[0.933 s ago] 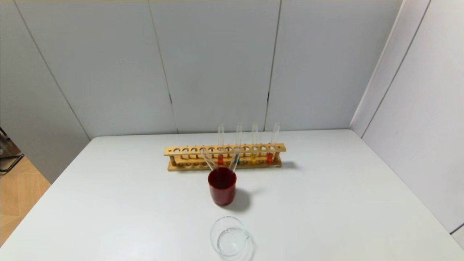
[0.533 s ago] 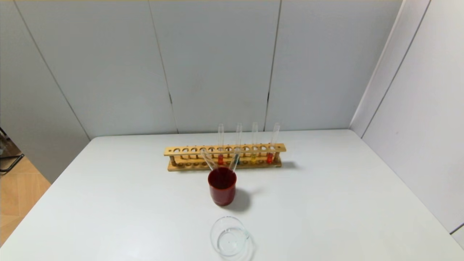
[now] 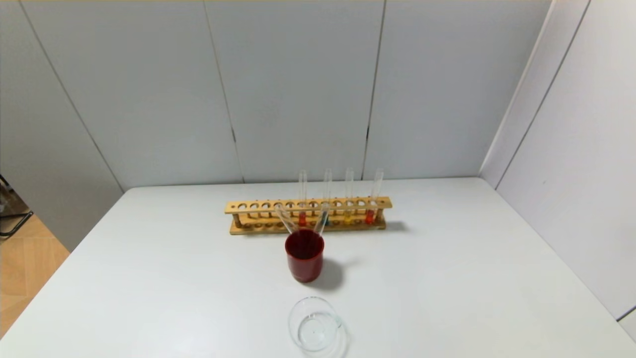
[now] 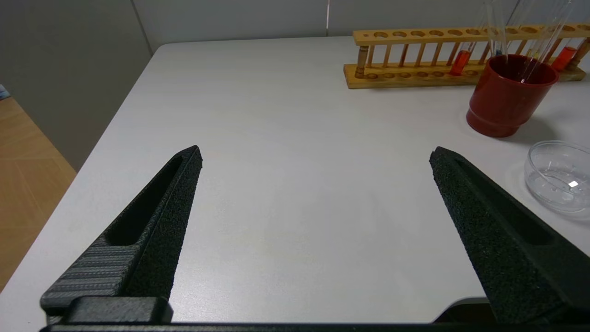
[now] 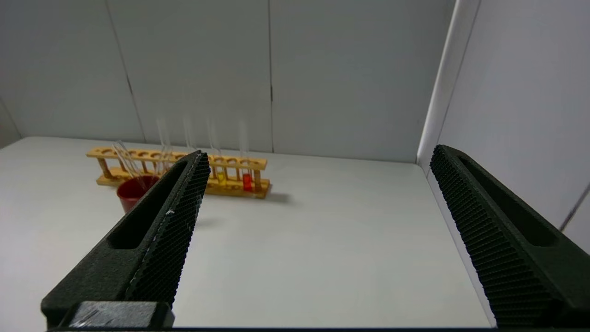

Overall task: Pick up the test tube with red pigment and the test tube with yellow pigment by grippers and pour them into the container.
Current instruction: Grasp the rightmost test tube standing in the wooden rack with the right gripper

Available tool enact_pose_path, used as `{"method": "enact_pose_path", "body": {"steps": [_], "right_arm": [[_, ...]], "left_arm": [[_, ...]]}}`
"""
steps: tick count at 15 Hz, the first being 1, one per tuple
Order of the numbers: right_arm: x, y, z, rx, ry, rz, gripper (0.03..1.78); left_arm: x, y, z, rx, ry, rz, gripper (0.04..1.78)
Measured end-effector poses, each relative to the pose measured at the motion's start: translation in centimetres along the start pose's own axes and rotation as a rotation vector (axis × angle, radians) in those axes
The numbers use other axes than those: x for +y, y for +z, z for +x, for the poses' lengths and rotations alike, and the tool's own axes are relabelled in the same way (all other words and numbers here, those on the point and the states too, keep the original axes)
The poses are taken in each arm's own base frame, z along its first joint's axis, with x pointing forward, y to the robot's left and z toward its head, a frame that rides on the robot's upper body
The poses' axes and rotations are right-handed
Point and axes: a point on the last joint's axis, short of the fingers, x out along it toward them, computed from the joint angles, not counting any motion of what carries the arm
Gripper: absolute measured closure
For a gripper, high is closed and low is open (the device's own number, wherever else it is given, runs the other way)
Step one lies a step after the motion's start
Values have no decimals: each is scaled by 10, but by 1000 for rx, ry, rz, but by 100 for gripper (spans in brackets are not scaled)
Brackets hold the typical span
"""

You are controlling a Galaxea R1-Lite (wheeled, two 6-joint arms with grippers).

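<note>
Your left pincer (image 4: 315, 154) and right pincer (image 5: 318, 154) hang released and empty over the table (image 3: 447, 278), wooden test tube rack (image 3: 308, 205) well ahead.

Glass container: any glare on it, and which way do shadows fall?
Left wrist view: a small bright glint sits inside the container. Head view: the red cup and the rack cast soft shadows toward the robot's right; the container shows faintly.

One wooden rack (image 3: 307, 216) stands on one table (image 3: 447, 278); four test tubes stand in it, two with red liquid (image 3: 369, 216), one yellow (image 3: 348, 217), one teal; two empty tubes (image 3: 285, 219) lean in one red cup (image 3: 304, 261); one glass container (image 3: 314, 330).
</note>
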Motion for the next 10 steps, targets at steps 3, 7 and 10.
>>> {"method": "enact_pose_path", "body": {"steps": [3, 7, 10], "right_arm": [[-6, 31, 23, 24, 94, 26, 6], [-9, 64, 73, 37, 181, 86, 6], [-6, 77, 115, 67, 195, 98, 6]], "left_arm": [[0, 0, 0, 0, 0, 0, 7], [0, 0, 0, 0, 0, 0, 7], [0, 0, 0, 0, 0, 0, 7]]}}
